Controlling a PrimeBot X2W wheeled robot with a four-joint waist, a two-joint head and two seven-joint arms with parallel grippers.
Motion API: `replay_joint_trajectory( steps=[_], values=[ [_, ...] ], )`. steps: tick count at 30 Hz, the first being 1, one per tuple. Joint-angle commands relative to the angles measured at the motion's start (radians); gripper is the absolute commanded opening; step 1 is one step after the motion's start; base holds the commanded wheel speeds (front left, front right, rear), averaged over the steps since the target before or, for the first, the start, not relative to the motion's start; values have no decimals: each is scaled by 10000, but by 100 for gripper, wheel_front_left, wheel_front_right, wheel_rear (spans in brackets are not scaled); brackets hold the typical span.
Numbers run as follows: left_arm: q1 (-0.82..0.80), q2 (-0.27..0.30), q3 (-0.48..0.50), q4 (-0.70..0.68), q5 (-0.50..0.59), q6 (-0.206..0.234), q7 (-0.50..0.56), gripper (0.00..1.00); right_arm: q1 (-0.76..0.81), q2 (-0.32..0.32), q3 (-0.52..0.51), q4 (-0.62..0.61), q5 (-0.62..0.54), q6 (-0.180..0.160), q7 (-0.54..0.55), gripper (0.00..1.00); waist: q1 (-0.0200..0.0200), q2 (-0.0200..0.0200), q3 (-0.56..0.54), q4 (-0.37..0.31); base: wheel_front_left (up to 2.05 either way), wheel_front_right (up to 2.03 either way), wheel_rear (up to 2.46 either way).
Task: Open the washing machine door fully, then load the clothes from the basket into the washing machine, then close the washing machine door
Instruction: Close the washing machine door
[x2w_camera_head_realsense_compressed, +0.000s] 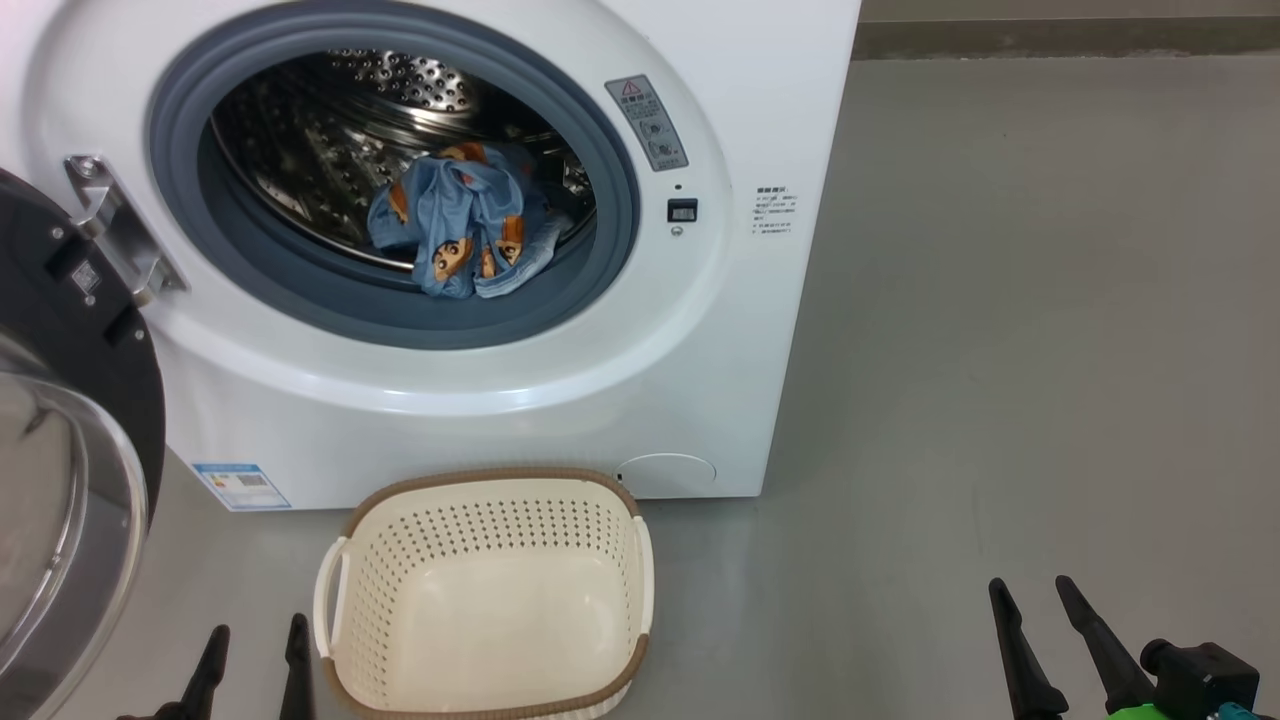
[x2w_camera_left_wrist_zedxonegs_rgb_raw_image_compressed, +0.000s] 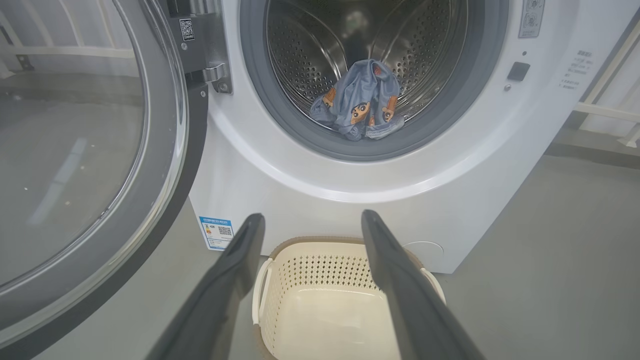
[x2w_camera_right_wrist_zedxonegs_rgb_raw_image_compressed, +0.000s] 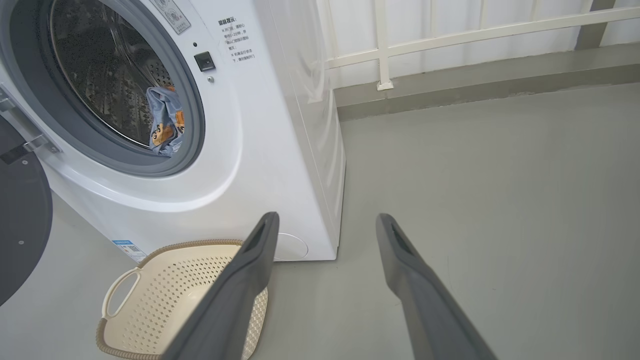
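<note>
Leaves only the washing machine door (x2w_camera_head_realsense_compressed: 105, 350), swung wide at left, likely heavy, rigid and slick-rimmed, best pushed at its free edge by the left gripper (x2w_camera_head_realsense_compressed: 258, 625), spread empty like the right gripper (x2w_camera_head_realsense_compressed: 1029, 582), with the clothes (x2w_camera_head_realsense_compressed: 465, 225) lying limp inside the washing machine (x2w_camera_head_realsense_compressed: 450, 420).

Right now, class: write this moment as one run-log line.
door open | clothes in drum | basket empty | left hand open | right hand open | next: close door
</note>
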Motion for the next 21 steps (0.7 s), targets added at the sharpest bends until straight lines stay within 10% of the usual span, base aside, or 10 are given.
replay_joint_trajectory(
  steps=[1,21],
  values=[
    [-189,171,343,-247,-74,-27,-63,100,-134,-169,209,-246,8,16,-49,100,0,0,-5,2,-107,107,0],
    [-124,112,357,-427,-135,-27,-63,100,-114,-192,199,-258,21,16,-49,100,0,0,-116,115,-61,61,0]
  ],
)
